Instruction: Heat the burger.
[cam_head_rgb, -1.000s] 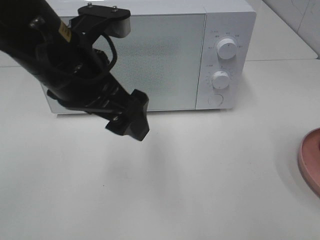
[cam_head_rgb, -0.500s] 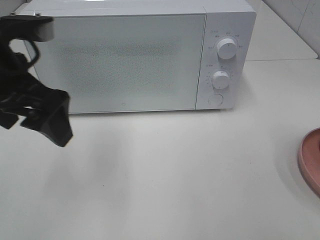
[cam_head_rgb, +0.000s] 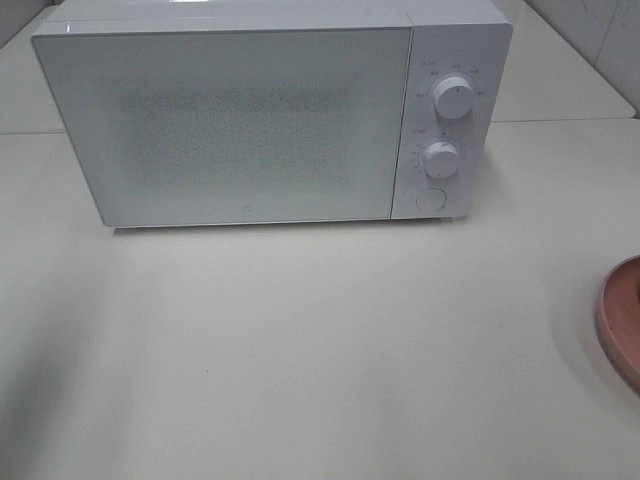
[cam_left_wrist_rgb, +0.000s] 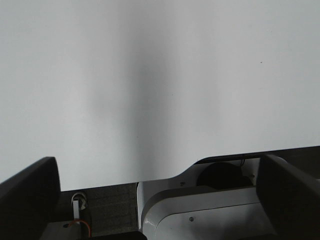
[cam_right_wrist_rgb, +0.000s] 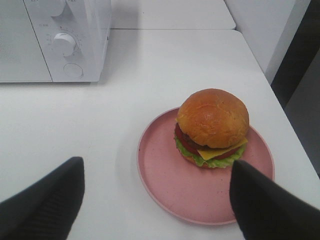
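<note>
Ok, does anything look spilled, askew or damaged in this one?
Nothing stands out. The burger sits upright and intact on the pink plate, off-centre but well inside the rim. The microwave door is shut, and the table shows no spills.

The microwave stood at the back of the table, its door shut and facing forward. Two knobs sat one above the other on the panel right of the door, with a button below them. Well to the right and nearer the front edge lay the plate, close to the table's right side. The burger sat on it, toward its far side.
</note>
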